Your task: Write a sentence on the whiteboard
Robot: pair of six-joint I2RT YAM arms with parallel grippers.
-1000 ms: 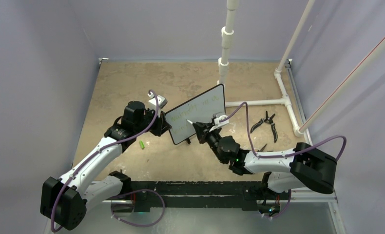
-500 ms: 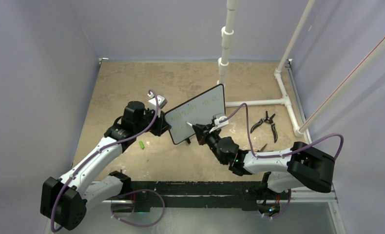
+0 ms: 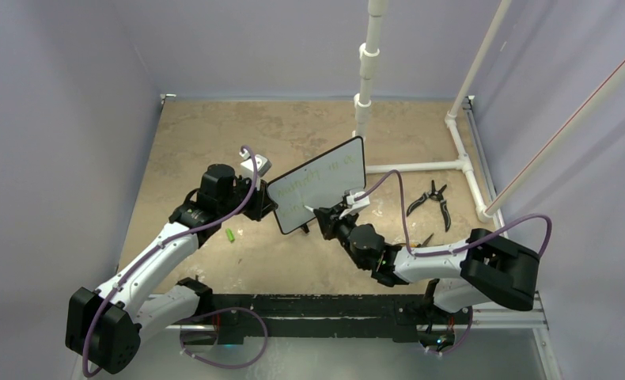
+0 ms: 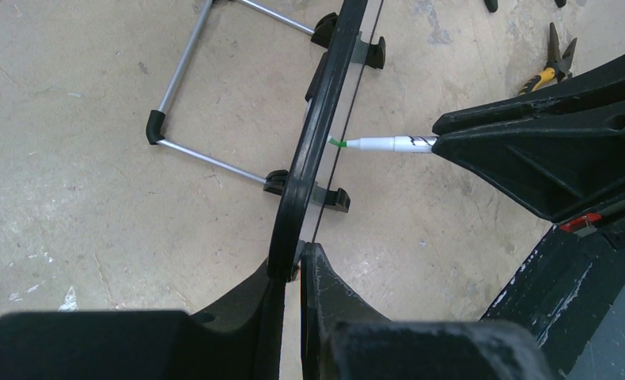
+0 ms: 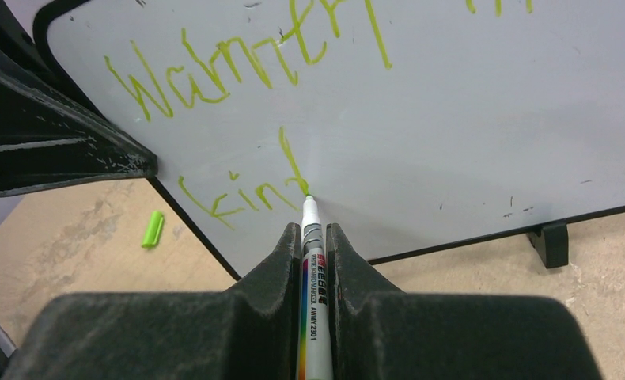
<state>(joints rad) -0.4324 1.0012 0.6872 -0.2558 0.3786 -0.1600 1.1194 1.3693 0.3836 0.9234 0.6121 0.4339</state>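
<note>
whiteboard (image 3: 319,184): stood upright on the table (image 3: 214,134), near the middle, turned at an angle so its right end sits farther back. Seen edge-on in the left wrist view (image 4: 319,134). Writing face is turned toward the right arm.
board support: two small black feet on the tabletop, one seen at the lower right edge (image 5: 551,241). A thin wire stand (image 4: 187,87) is seen behind the board.
left gripper (image 3: 267,206): clamped on the whiteboard's left end. The black frame is pinched between the two fingers (image 4: 292,269).
right gripper (image 3: 325,215): closed tight on a marker (image 5: 309,293). The barrel is held between the fingers (image 5: 313,233), pointed at the board.
marker tip: green, pressed on the white face at the foot of the last letter of the lower line. Contact is also seen from the left wrist (image 4: 388,144).
sentence (image 5: 214,71): green handwriting in two lines. The upper line starts with a "W" and runs out of frame. The lower line reads "kind".
marker cap (image 3: 230,235): green, lying on the table just left of the board, apart from it.
pliers (image 3: 433,198): lying on the table right of the board, near the white pipe frame (image 3: 416,167).
</note>
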